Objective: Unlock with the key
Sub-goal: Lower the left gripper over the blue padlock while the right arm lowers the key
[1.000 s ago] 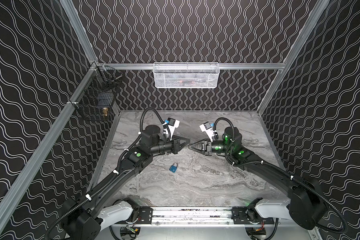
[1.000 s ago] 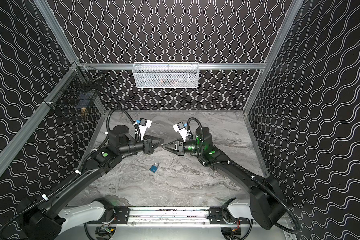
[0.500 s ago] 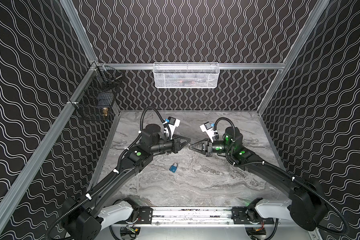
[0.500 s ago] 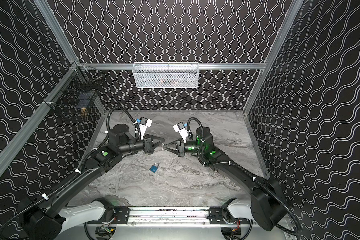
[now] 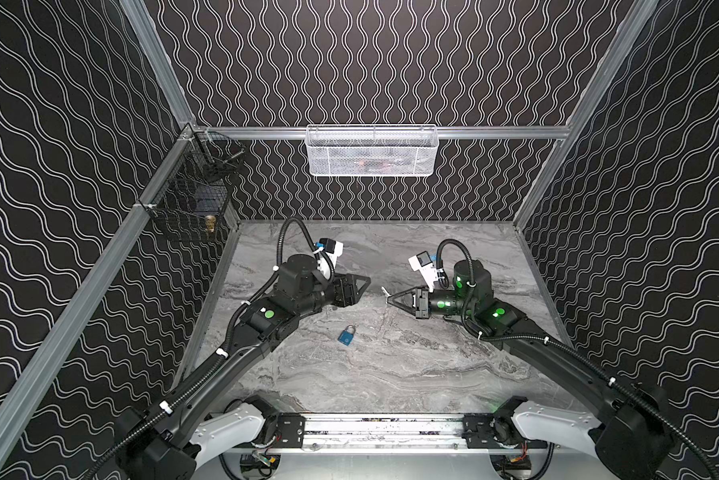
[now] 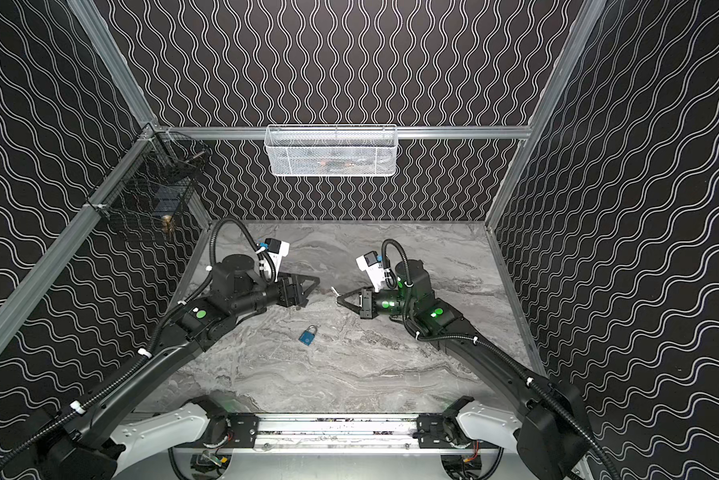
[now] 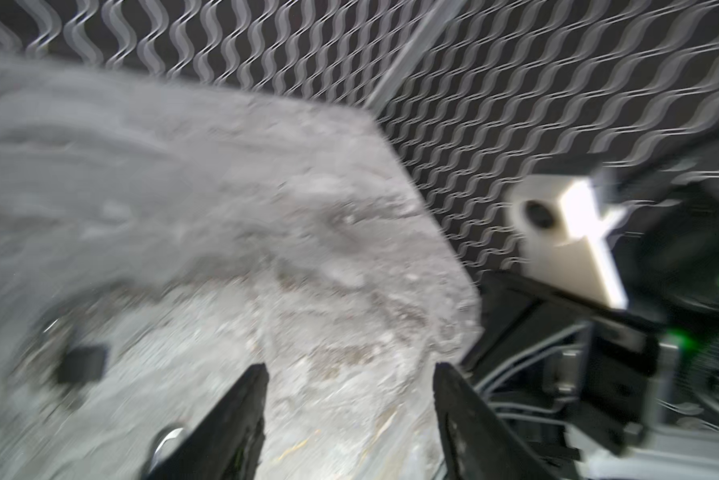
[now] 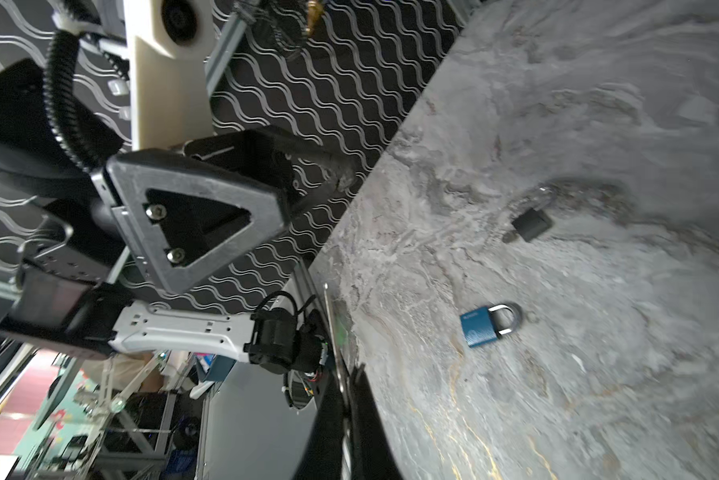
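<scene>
My right gripper (image 5: 389,296) is shut tight on the key (image 5: 384,290). The key is a thin silver strip, and it sticks out past the tips, as my right wrist view shows (image 8: 330,316). In both top views this gripper points to 9 o'clock, right at my left gripper (image 5: 362,292), and there is a small gap between the two. My left gripper has its fingers (image 7: 241,415) wide apart with nothing between them. My left wrist view is blurry, but the gap is easy to see. The blue padlock (image 5: 347,336) lies flat on the grey worktop (image 5: 391,374). It sits at about 6 o'clock from my left gripper and at about 7 o'clock from the key, and neither gripper touches it. Its silver loop points to about 1 o'clock. In my right wrist view the padlock (image 8: 484,326) is clear. A small dark thing (image 8: 532,224) lies on the worktop near it, but apart from it. I cannot tell what that thing is. A white basket (image 5: 372,151) hangs on the back wall at 12 o'clock.
</scene>
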`<move>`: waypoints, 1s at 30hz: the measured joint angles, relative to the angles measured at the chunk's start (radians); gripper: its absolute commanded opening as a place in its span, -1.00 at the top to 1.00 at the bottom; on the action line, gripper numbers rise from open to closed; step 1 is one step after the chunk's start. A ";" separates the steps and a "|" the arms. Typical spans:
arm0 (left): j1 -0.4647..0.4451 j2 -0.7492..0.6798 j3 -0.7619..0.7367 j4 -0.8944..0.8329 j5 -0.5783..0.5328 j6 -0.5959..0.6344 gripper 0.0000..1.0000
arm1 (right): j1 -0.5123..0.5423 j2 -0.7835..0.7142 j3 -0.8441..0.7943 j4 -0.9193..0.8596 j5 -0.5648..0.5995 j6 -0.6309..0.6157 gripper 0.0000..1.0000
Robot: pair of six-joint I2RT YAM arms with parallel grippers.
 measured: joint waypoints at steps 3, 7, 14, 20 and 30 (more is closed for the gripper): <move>0.000 0.041 -0.011 -0.074 -0.062 0.000 -0.43 | 0.002 -0.006 -0.034 -0.046 0.053 0.015 1.00; -0.003 0.126 -0.030 -0.171 -0.118 0.000 -0.48 | 0.014 -0.026 -0.113 -0.059 0.101 0.063 1.00; -0.032 0.262 -0.078 -0.229 -0.192 0.000 -0.49 | 0.056 -0.056 -0.239 -0.028 0.179 0.176 1.00; -0.064 0.384 -0.075 -0.226 -0.229 0.000 -0.51 | 0.091 -0.026 -0.263 -0.006 0.202 0.243 1.00; -0.112 0.534 -0.036 -0.207 -0.256 0.000 -0.51 | 0.093 -0.054 -0.289 0.000 0.256 0.279 1.00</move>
